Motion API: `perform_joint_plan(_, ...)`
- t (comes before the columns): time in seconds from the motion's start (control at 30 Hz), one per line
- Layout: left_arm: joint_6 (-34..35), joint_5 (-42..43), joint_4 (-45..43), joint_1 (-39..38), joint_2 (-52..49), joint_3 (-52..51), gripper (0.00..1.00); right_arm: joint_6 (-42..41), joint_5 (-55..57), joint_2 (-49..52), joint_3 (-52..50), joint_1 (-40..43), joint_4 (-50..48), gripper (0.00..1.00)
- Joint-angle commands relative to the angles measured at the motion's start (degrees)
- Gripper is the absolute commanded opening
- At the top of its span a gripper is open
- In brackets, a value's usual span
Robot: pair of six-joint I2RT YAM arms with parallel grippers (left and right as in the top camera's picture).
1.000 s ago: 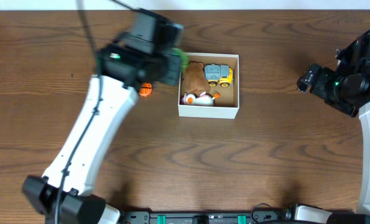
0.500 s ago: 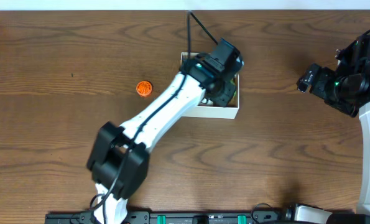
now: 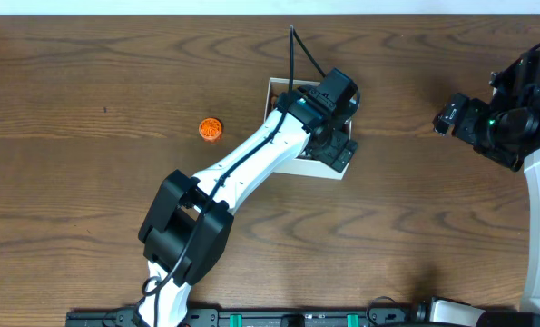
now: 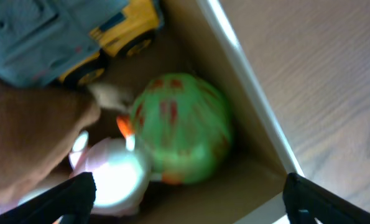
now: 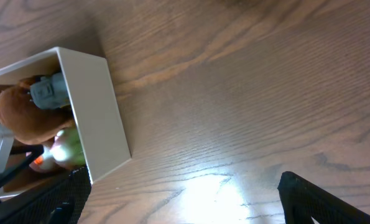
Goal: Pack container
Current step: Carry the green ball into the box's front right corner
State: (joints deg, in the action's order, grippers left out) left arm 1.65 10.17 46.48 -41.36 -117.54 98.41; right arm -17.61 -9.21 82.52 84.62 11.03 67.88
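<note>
Left wrist shows a round green toy (image 4: 181,127) inside the cardboard-lined container (image 4: 247,81).

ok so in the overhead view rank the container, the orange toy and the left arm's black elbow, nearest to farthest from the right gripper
From the right gripper, in the overhead view:
1. container, mid table, the closest thing on the gripper's left.
2. orange toy, further left, beyond the container.
3. left arm's black elbow, lower left, plainly farthest.

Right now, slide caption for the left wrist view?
Open left gripper over a green toy in the container, beside a yellow truck.
</note>
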Motion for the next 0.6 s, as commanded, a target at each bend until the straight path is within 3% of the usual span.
perform_joint_plan(0.0, -0.11, 0.26, 2.21, 0.22, 3.41, 3.69, 0.98, -0.37, -0.07, 0.15, -0.22, 0.37, -0.04, 0.99)
perform_joint_plan(0.13, -0.07, -2.03, 5.73, 1.57, 7.67, 6.45, 0.98, -0.37, -0.07, 0.15, -0.22, 0.37, -0.09, 0.99)
perform_joint_plan(0.27, 0.90, -9.49, 11.47, 4.66, 13.53, 7.54, 0.98, -0.35, -0.04, 0.15, -0.22, 0.37, -0.11, 0.99)
perform_joint_plan(0.4, 2.08, -15.41, 17.57, 11.61, 17.35, 7.52, 0.98, -0.37, -0.04, 0.15, -0.22, 0.37, -0.13, 0.99)
perform_joint_plan(0.57, 2.05, -14.10, 20.17, 23.39, 15.41, 5.55, 0.98, -0.37, -0.04, 0.15, -0.22, 0.35, -0.11, 0.99)
